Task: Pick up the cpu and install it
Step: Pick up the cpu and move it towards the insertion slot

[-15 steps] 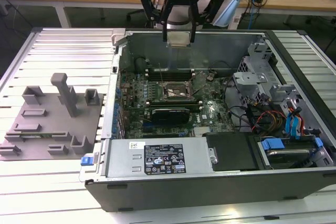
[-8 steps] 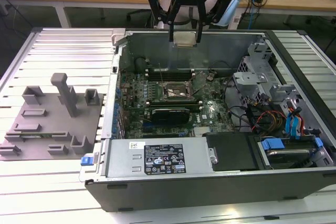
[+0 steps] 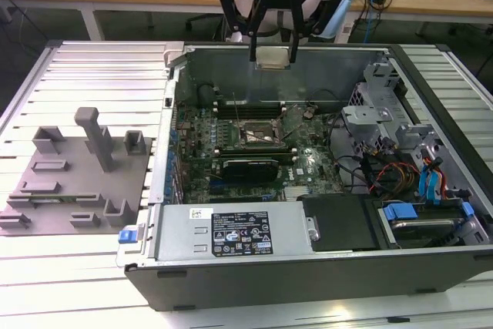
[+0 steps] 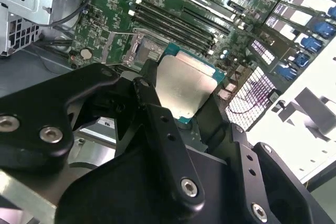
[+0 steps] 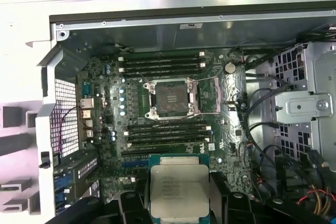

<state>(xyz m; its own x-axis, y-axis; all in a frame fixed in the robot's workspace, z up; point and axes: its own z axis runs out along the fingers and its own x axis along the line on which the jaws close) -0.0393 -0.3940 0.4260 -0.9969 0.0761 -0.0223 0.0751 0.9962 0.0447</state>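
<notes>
One open computer case (image 3: pixel 308 279) holds one green board (image 3: pixel 308 163). Above it, one claw (image 3: pixel 273 59) is clamped on the edges of the one chip (image 5: pixel 179 188), so I judge the pick-up done. The one socket (image 5: pixel 170 99) (frame swung open, bed bare) lies at six o'clock of the hanging chip in the exterior view, and the chip is not yet seated.

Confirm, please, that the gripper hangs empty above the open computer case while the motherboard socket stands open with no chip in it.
The gripper is not empty: it is shut on the cpu, as the first wrist view shows. Otherwise right: it hangs above the open computer case, and the motherboard socket stands open with no chip in it.
</notes>
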